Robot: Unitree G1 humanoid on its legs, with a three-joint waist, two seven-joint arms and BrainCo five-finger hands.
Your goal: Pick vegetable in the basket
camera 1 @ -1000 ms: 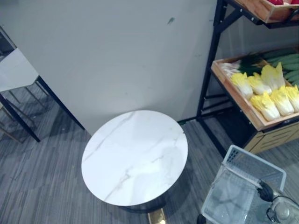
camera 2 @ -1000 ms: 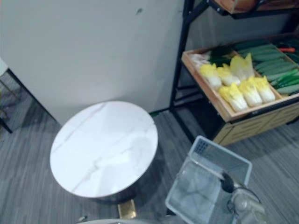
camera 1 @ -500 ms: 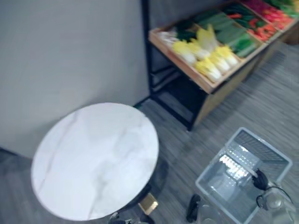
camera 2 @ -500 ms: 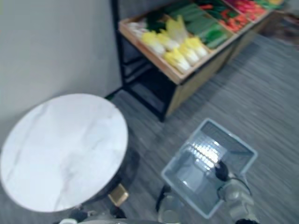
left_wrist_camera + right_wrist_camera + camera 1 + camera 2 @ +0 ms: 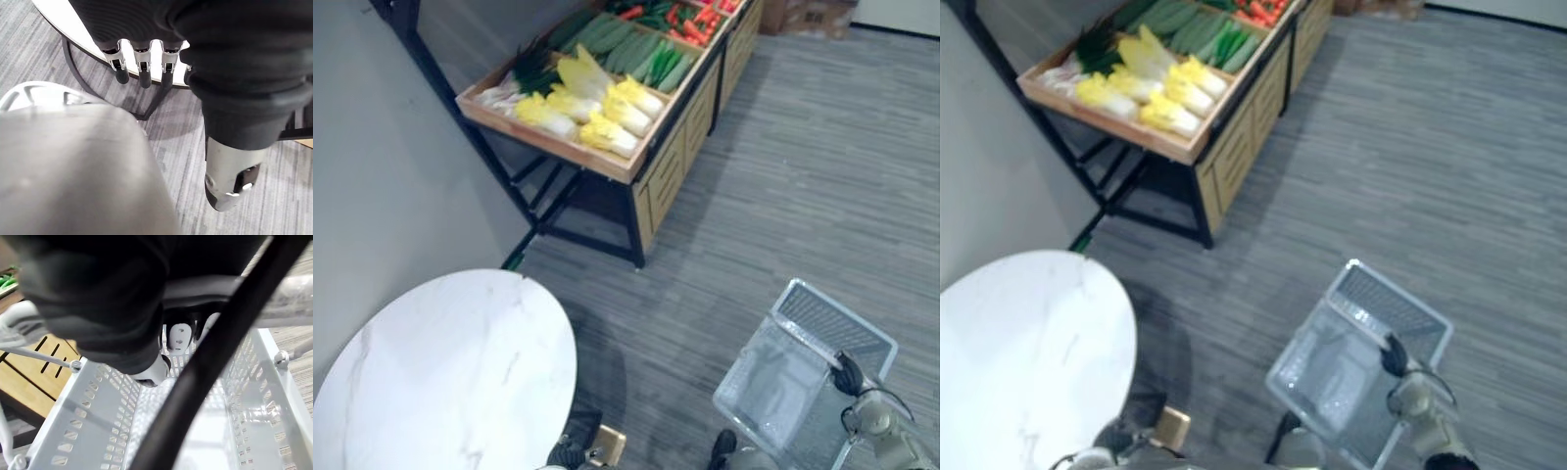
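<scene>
- The left robot hand (image 5: 143,58) hung beside the rim of the surface (image 5: 440,382). Its fingers (image 5: 121,66) were straight and apart, the thumb (image 5: 230,178) stood clear of them, and nothing was held.
- The surface was a round white marbled top on dark legs. It stood on the grey carpeted floor (image 5: 803,176), close against a pale wall (image 5: 382,176).
- A black-framed stand (image 5: 533,206) rose beside the wall and carried a sloping wooden tray (image 5: 558,147).
- The task's vegetables lay in that tray, well apart from the basket (image 5: 827,323).
- Yellow-white cabbages (image 5: 607,113) lay along the tray's near edge, up to its near right corner. Dark leafy greens (image 5: 536,64) lay just behind them, toward the tray's wall end.
- Green cucumbers (image 5: 631,49) lay beyond the cabbages, and red and orange vegetables (image 5: 700,15) lay at the tray's far end.
- A wooden cabinet (image 5: 671,162) with a slatted front stood under the tray's right-hand edge.
- The basket, of translucent white perforated plastic, hung tilted above the floor, to the right of the surface and apart from it.
- The right robot hand (image 5: 848,375) was at the basket's right-hand rim. Its fingers (image 5: 178,339) were curled over the wire handle (image 5: 44,357), so the hand was clamped on the basket.
</scene>
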